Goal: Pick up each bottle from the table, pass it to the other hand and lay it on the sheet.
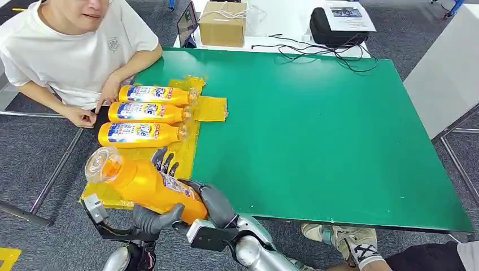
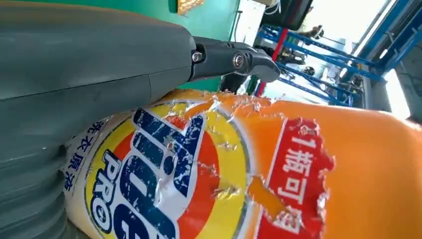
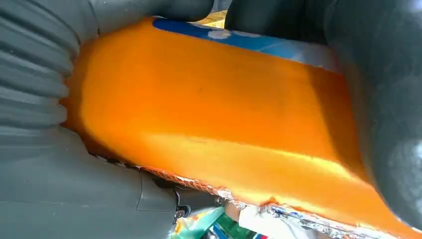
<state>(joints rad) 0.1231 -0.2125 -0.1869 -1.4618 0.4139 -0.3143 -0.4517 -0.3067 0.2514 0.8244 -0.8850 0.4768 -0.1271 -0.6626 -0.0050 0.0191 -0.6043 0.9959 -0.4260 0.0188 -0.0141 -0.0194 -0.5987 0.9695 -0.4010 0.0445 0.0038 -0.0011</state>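
Note:
An orange detergent bottle (image 1: 147,183) (image 2: 298,189) (image 3: 224,114) hangs tilted over the near end of the yellow sheet (image 1: 189,148), its clear cap pointing to the far left. Both hands are on it. My left hand (image 1: 155,219) (image 2: 74,74) cups its middle from below, thumb lying along the label. My right hand (image 1: 212,203) (image 3: 45,149) grips the base end from the right side. Three matching bottles (image 1: 149,112) lie side by side on the sheet, caps to the right.
A person in a white shirt sits at the green table's (image 1: 316,130) left corner, their hands (image 1: 90,116) close to the sheet's far end. A cardboard box (image 1: 222,23), a tablet (image 1: 187,22), a black case (image 1: 333,27) and cables (image 1: 316,52) sit beyond the far edge.

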